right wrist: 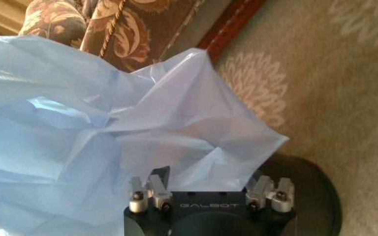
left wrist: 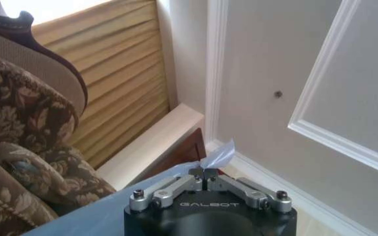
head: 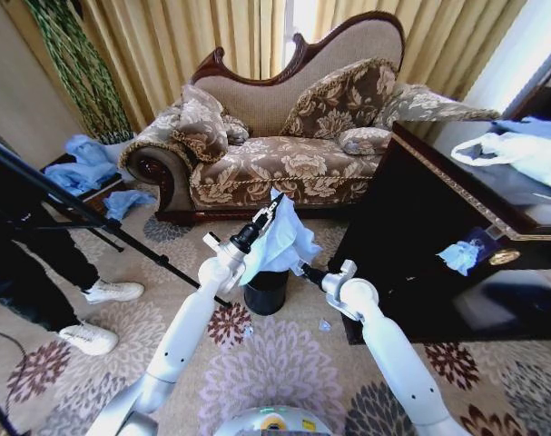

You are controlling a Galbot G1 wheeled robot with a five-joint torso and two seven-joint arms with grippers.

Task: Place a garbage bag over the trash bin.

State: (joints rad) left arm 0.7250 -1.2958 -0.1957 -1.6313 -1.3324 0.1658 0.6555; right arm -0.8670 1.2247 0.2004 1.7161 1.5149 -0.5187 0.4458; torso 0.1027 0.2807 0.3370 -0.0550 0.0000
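Above upright trash bin point(head: 266, 291), garbage bag point(head: 280, 241) hanging lengthwise from left pincer point(head: 268, 214).

Ornate floral sofa point(head: 284, 145) with dark carved wood frame against gold curtains point(head: 184, 36). Patterned cushions point(head: 202, 123) on the seat. Dark cabinet point(head: 457, 218) at right, white handled bag point(head: 520, 150) on top. Blue scrap point(head: 458, 256) at cabinet front. Tripod leg point(head: 84, 218) at left. Floral carpet point(head: 284, 363) underfoot.
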